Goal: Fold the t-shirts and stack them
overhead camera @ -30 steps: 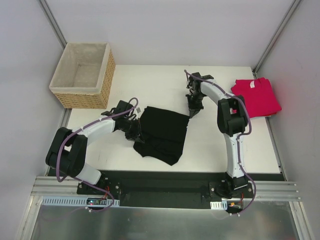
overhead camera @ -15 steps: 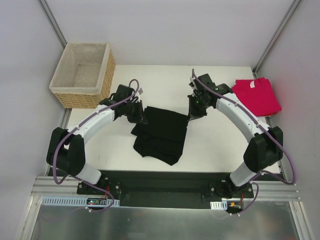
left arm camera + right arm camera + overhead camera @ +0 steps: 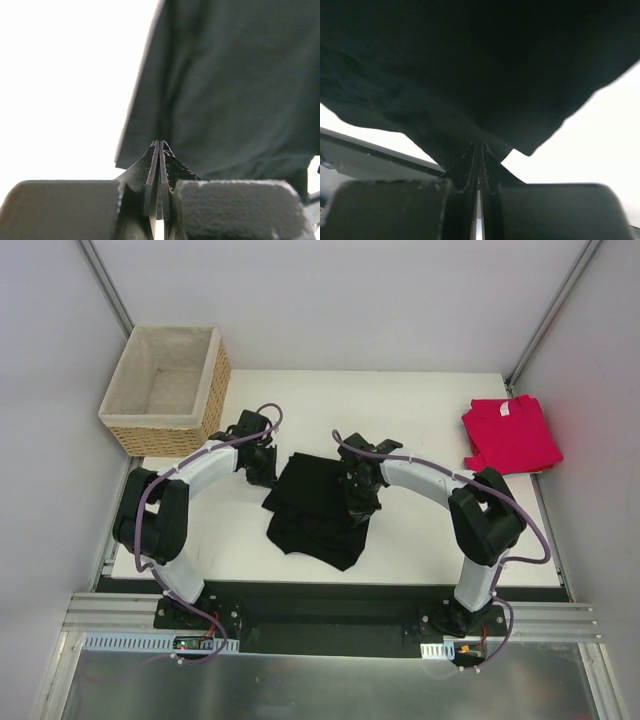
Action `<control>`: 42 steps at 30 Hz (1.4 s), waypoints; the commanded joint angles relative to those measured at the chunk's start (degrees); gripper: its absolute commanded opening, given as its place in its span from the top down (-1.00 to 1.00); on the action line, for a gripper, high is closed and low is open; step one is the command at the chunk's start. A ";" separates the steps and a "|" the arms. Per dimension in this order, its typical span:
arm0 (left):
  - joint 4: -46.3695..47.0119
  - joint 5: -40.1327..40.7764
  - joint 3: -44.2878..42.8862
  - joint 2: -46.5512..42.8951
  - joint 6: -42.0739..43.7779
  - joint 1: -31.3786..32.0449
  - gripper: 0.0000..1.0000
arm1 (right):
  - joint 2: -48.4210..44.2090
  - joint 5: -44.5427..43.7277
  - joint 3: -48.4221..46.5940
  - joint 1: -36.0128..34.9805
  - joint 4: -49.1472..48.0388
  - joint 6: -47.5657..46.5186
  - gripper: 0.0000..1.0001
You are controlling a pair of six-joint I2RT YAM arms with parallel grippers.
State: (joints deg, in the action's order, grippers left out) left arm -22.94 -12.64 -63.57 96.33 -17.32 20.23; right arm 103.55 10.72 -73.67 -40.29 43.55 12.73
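A black t-shirt [image 3: 315, 522] lies crumpled at the table's middle. My left gripper [image 3: 267, 474] is at its upper left edge, jaws shut, holding nothing. In the left wrist view the dark cloth [image 3: 235, 90] spreads away from the closed tips of that gripper [image 3: 160, 143]. My right gripper [image 3: 358, 504] is over the shirt's right part, shut and empty. In the right wrist view the black cloth [image 3: 470, 65] lies beneath its closed tips [image 3: 479, 143]. A pinkish-red t-shirt [image 3: 512, 435] lies folded at the far right of the table.
A woven wicker basket [image 3: 160, 438] with pale lining stands at the back left corner, close behind the left arm. The white table [image 3: 430, 530] ends at a black rail near the arm bases. Grey walls close in both sides.
My right gripper has moved toward the table's front from the shirt's upper right corner, to over the shirt's right part. My left gripper moved from the lower left edge to the upper left edge.
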 commanded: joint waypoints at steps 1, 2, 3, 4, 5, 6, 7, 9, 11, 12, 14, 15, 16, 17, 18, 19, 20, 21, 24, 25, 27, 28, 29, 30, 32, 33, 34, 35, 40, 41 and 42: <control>0.87 2.36 0.37 1.92 3.00 -1.59 1.00 | 1.74 -3.50 -1.65 -1.98 1.79 1.60 0.98; 1.66 1.93 0.90 2.28 2.91 -1.68 1.00 | 2.27 -4.12 -2.26 -2.16 2.24 1.51 0.99; 2.10 1.66 1.86 2.63 2.73 -1.68 1.00 | 2.97 -4.65 -2.62 -2.42 2.68 1.42 0.99; 2.46 1.31 2.31 3.41 2.56 -1.68 1.00 | 4.46 -5.18 -2.97 -2.51 3.46 1.24 0.99; 2.90 0.70 2.75 3.77 1.95 -1.68 1.00 | 5.17 -5.18 -3.49 -2.68 3.82 0.89 0.98; 3.60 -0.35 3.62 4.21 1.59 -1.68 1.00 | 5.70 -5.27 -3.59 -2.77 3.82 0.89 0.99; 4.04 -1.06 4.15 4.65 1.15 -1.68 1.00 | 6.22 -5.71 -3.59 -2.95 3.91 0.63 0.98; 4.74 -2.29 5.73 4.74 0.01 -1.60 1.00 | 7.45 -5.80 -3.85 -2.95 4.00 0.54 0.99; 5.01 -3.08 6.79 3.87 -1.04 -1.68 1.00 | 8.51 -6.41 -4.29 -3.04 4.26 0.19 0.99; 5.10 -3.87 7.75 3.34 -1.31 -1.68 1.00 | 9.04 -6.68 -5.51 -2.95 4.61 -0.59 0.99; 5.10 -5.89 8.90 2.63 -2.71 -1.60 1.00 | 10.96 -7.82 -7.09 -2.95 6.02 -1.56 0.99; 5.01 -6.34 10.21 1.85 -3.15 -1.51 1.00 | 11.58 -8.60 -8.23 -2.77 6.54 -2.79 0.99; 5.10 -6.69 11.00 1.32 -3.59 -1.42 1.00 | 12.29 -10.00 -10.59 -2.69 8.03 -3.58 0.98; 5.10 -6.60 11.80 0.70 -4.55 -1.33 1.00 | 13.16 -10.37 -11.75 -2.42 8.74 -4.20 0.99; 5.01 -6.78 13.28 -0.43 -4.91 -1.16 1.00 | 14.65 -10.37 -12.80 -1.55 9.62 -4.82 0.98; 4.92 -6.78 13.91 -1.23 -5.18 -1.07 1.00 | 15.36 -10.37 -14.82 -0.85 9.80 -5.87 0.99; 5.10 -6.95 15.22 -1.93 -5.53 -0.89 1.00 | 15.80 -10.37 -15.62 -0.23 9.89 -6.40 0.99; 5.01 -6.87 15.93 -3.51 -5.70 -0.81 1.00 | 16.50 -10.37 -16.59 1.08 10.24 -6.93 0.99; 4.66 -7.13 17.69 -6.50 -6.41 -0.72 1.00 | 17.21 -10.37 -19.75 3.28 11.90 -8.60 0.99; 4.57 -7.13 17.95 -7.12 -6.67 -0.72 1.00 | 17.13 -10.37 -20.63 3.73 12.00 -9.21 0.98; 4.05 -7.39 18.04 -8.61 -6.76 -0.63 1.00 | 16.95 -10.37 -20.99 4.43 12.52 -9.48 0.99; 3.87 -7.48 17.96 -8.88 -6.93 -0.63 1.00 | 16.60 -10.20 -21.08 4.52 12.61 -9.48 0.98; 3.43 -8.09 17.35 -9.14 -7.02 -0.54 1.00 | 16.43 -9.93 -20.64 4.61 12.61 -9.22 0.98; 3.25 -8.53 16.99 -9.23 -7.11 -0.45 1.00 | 16.08 -9.15 -20.12 4.52 12.18 -8.87 0.99; 2.81 -8.71 15.59 -9.32 -7.20 0.07 1.00 | 14.41 -7.91 -17.67 4.52 11.21 -7.56 0.99; 2.46 -8.45 15.06 -9.24 -7.20 0.34 1.00 | 13.62 -7.04 -16.78 4.52 10.07 -7.11 0.99; 2.29 -8.45 14.45 -9.23 -7.11 0.42 1.00 | 13.00 -6.68 -15.90 4.61 9.54 -6.85 0.99; 2.11 -8.45 13.22 -8.97 -7.02 0.69 1.00 | 11.86 -6.59 -15.11 4.61 9.19 -6.06 0.99; 0.62 -8.63 10.49 -8.44 -6.85 1.21 1.00 | 9.22 -7.29 -12.38 4.70 8.83 -5.35 0.99; 0.53 -8.54 10.05 -8.79 -6.76 1.30 1.00 | 8.52 -7.47 -12.29 4.61 8.92 -5.26 0.99; 0.35 -8.54 10.13 -8.88 -6.67 1.48 1.00 | 8.34 -7.64 -12.20 4.70 9.01 -5.17 0.99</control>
State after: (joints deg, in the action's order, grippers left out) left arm -20.43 -20.12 -51.16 89.10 -23.59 20.95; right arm 116.86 3.40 -86.26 -35.48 51.79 6.20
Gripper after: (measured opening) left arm 0.002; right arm 0.011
